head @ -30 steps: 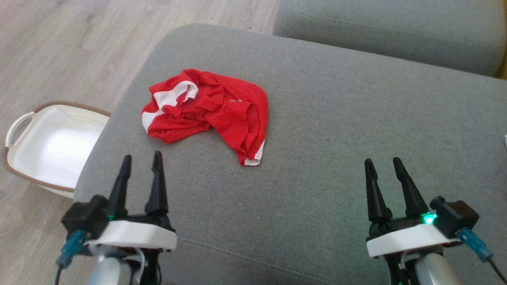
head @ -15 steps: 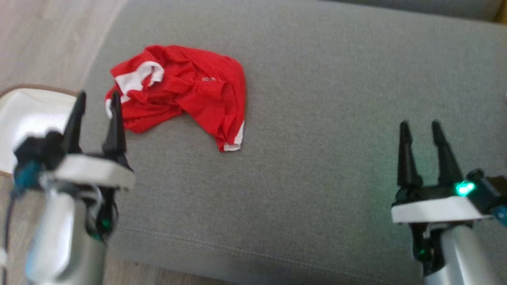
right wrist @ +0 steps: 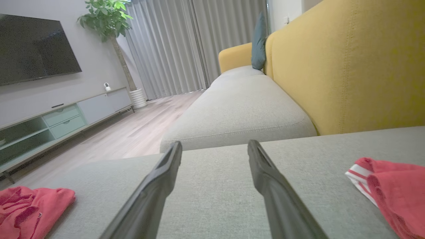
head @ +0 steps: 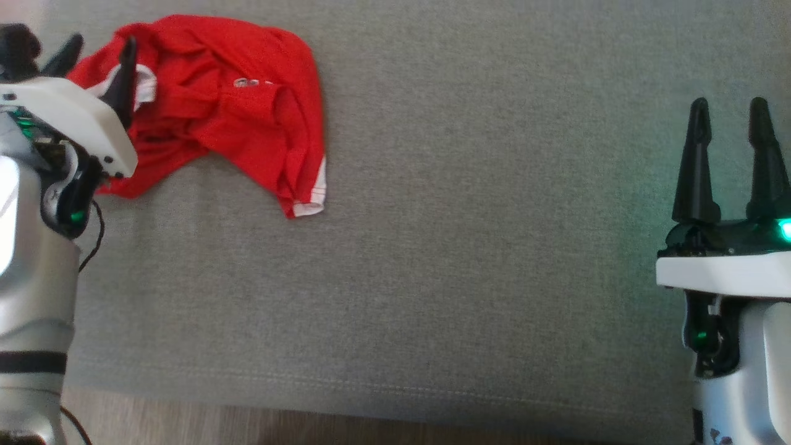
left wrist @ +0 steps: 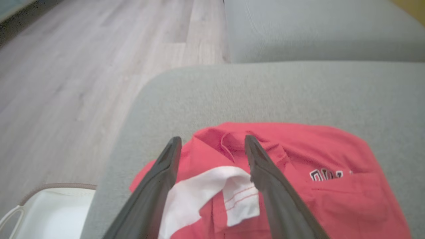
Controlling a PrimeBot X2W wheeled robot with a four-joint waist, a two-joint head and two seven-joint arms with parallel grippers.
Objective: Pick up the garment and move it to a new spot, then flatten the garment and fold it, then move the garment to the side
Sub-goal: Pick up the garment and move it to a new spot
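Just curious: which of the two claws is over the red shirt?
The left gripper: it hangs open over the red shirt; the right gripper is over bare grey cushion.

Splayed pincer [right wrist: 214, 143] over grey cushion [right wrist: 212, 196]

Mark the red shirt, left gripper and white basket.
red shirt [head: 247, 117], head view, chest panel by logo
left gripper [left wrist: 212, 138], left wrist view, midway between fingertips
white basket [left wrist: 56, 209], left wrist view, inner wall

Bare cushion [head: 494, 247] right of garment [head: 235, 105], basket [left wrist: 49, 212] below left
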